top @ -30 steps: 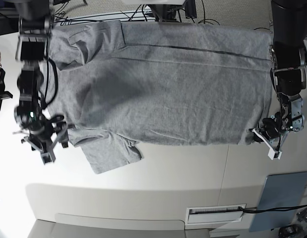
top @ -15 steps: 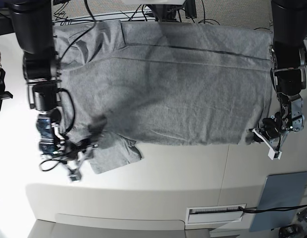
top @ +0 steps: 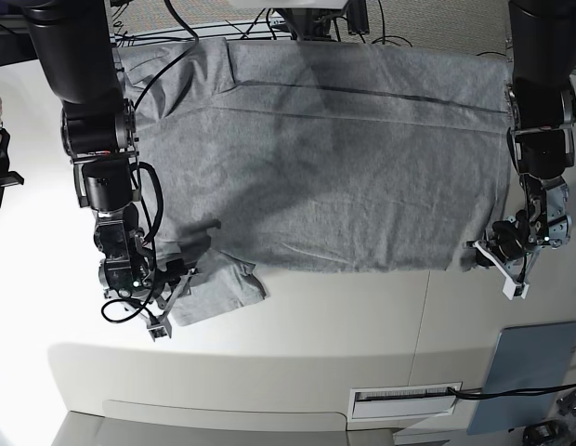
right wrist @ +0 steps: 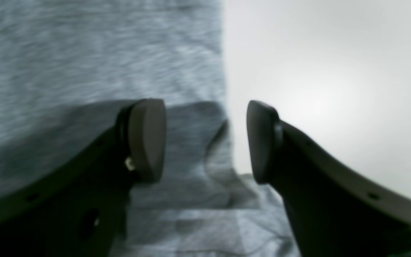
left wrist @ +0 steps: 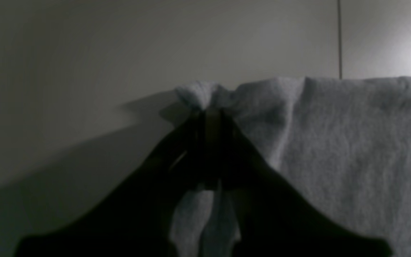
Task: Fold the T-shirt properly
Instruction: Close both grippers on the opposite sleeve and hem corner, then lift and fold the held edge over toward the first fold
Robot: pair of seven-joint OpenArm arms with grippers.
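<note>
The T-shirt (top: 325,158) lies spread flat across the far half of the pale surface (top: 344,325), plain grey side up, no lettering showing. Nearest the camera, 1 sleeve (top: 214,288) sticks out past the shirt's near edge. The right hand (top: 172,293) hovers over that sleeve's outer edge with its jaws spread wide; in the wrist view 1 pad (right wrist: 148,139) sits above the fabric, the other above bare surface, so the edge runs between them. At the shirt's opposite near corner, the left hand (top: 500,249) is pressed together, pinching a small bunch of the hem (left wrist: 205,96).

The step in hand looks like taking hold of the sleeve to fold it inward. To do it well, the right hand should drop until the lower pad slides under the sleeve's edge, then close on the sleeve alone, not the body layer beside it. The left hand's pinch should stay firm so the shirt does not drag.
</note>
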